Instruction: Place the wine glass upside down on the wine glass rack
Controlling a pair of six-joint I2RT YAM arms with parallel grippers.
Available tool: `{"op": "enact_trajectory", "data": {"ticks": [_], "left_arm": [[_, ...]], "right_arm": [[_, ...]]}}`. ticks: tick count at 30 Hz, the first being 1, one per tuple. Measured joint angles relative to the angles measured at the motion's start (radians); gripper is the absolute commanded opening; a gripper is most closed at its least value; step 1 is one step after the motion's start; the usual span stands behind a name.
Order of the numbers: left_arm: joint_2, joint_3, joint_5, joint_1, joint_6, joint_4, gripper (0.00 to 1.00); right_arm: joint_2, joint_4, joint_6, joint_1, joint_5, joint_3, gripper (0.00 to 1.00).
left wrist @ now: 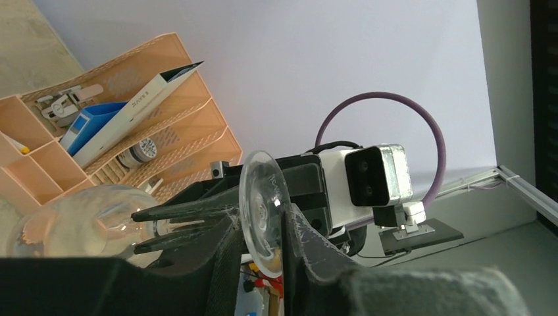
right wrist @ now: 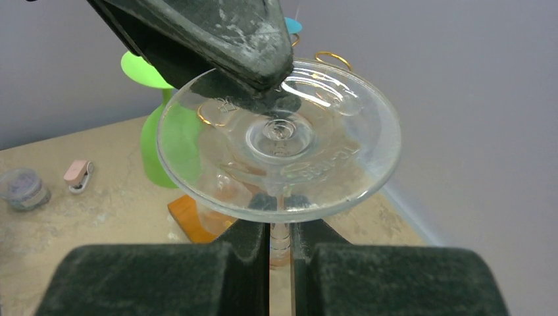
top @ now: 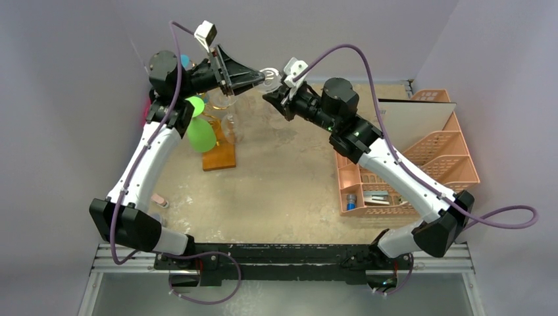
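Observation:
The clear wine glass [top: 268, 74] is held in the air above the back of the table, between the two arms. My right gripper [right wrist: 279, 232] is shut on its thin stem just under the round foot [right wrist: 329, 151]. My left gripper [left wrist: 260, 214] has its jaws on either side of that foot [left wrist: 260, 184], and they are still closing. The bowl [left wrist: 79, 224] shows beyond the right gripper's fingers [left wrist: 177, 210]. The wine glass rack [top: 219, 155], gold wire on an orange-brown base, stands below and left of the glass. Its gold curls [right wrist: 332, 58] show behind the foot.
A green glass, a blue one and a clear one [top: 231, 125] hang on the rack. A pink lattice organiser [top: 434, 158] with a white board [top: 411, 118] stands at the right. A small jar [right wrist: 23, 187] and a pink clip [right wrist: 77, 174] lie on the tabletop.

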State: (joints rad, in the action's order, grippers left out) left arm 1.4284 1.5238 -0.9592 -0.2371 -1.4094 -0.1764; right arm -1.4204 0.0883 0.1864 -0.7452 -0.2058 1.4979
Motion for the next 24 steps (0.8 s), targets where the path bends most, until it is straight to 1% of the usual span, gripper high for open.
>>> {"op": "enact_trajectory", "data": {"ticks": [2, 4, 8, 10, 12, 18, 22, 24], "left_arm": [[0.0, -0.02, -0.007, 0.0, -0.031, -0.034, 0.13], [0.001, -0.042, -0.01, 0.0, -0.062, -0.056, 0.01], [0.006, -0.05, -0.01, 0.001, -0.094, -0.06, 0.0], [0.008, -0.05, -0.009, 0.001, -0.095, -0.058, 0.0], [0.008, -0.05, -0.009, 0.001, -0.093, -0.05, 0.0], [0.017, -0.031, 0.0, -0.002, -0.087, -0.043, 0.0], [0.05, 0.031, 0.021, -0.003, -0.083, -0.041, 0.0], [0.071, 0.066, 0.037, -0.003, -0.074, -0.037, 0.0]], "right_arm": [[0.0, -0.002, 0.007, 0.0, -0.006, -0.008, 0.0], [0.0, -0.004, 0.016, 0.0, -0.015, -0.01, 0.0], [0.001, -0.006, 0.042, 0.0, -0.013, -0.019, 0.0], [0.004, -0.001, 0.046, 0.0, -0.013, -0.025, 0.08], [0.008, 0.009, 0.045, 0.0, -0.012, -0.037, 0.2], [0.04, 0.037, 0.032, 0.0, -0.013, -0.081, 0.5], [0.073, 0.043, 0.032, 0.0, -0.007, -0.089, 0.65], [0.095, 0.048, 0.031, 0.0, 0.005, -0.099, 0.7]]}}
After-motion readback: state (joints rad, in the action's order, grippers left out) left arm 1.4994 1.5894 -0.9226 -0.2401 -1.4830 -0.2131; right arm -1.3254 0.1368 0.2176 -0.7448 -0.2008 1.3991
